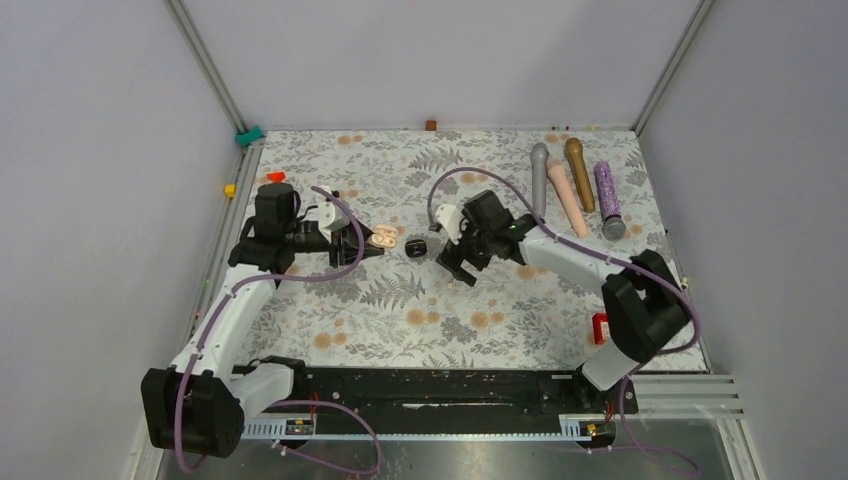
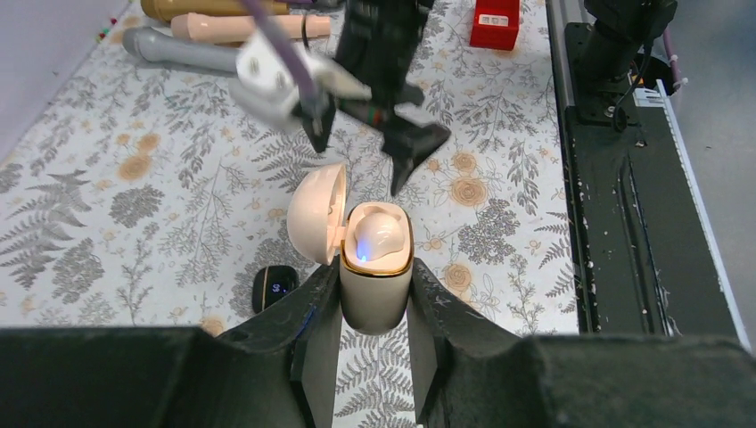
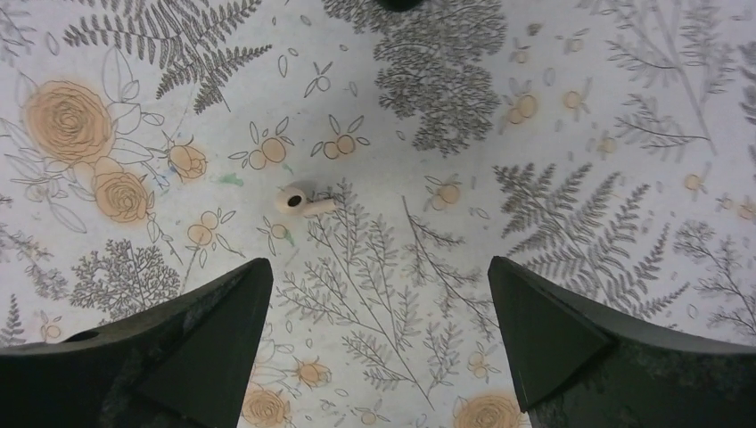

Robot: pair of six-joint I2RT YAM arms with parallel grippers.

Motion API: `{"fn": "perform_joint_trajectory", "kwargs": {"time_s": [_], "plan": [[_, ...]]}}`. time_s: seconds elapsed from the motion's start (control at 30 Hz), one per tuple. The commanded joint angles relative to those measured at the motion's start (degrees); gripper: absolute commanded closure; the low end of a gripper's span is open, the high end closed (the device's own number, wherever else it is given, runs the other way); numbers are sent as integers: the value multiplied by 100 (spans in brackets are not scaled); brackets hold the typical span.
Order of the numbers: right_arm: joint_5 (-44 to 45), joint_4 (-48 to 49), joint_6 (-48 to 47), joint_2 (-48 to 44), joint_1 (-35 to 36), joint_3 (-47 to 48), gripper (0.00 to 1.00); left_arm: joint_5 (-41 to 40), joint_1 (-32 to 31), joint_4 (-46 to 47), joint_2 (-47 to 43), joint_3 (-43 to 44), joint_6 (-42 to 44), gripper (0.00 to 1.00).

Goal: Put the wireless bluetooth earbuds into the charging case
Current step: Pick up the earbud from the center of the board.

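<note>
The left pincer (image 2: 375,272) is clamped on the upright case (image 2: 374,303). The lid (image 2: 316,209) is swung open beside it, and one earbud (image 2: 376,236) is seated inside. The right pincer (image 3: 379,267) stands wide, with the loose earbud (image 3: 299,200) lying just ahead of it, off-centre. That earbud looks light, hard and slippery, so a gentle pinch across the bulb, not the stem, seems best.

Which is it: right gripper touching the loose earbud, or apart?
Apart. Right wrist view: the earbud lies on the cloth with clear gaps to the open right gripper.
</note>
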Motion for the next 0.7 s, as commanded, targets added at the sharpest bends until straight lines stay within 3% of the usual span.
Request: {"fn": "perform_joint_trajectory", "kwargs": {"time_s": [0.0, 0.17, 0.47, 0.67], "plan": [[1273, -176, 210, 574, 604, 438, 0, -16, 39, 547, -277, -113, -142, 100], [1631, -414, 66, 1111, 856, 751, 0, 36, 54, 545, -236, -190, -129, 100], [2398, -188, -1210, 1293, 1165, 610, 0, 143, 65, 547, -111, -210, -129, 100], [2163, -376, -978, 1424, 1187, 740, 1, 172, 108, 542, -124, -242, -121, 100]]}}
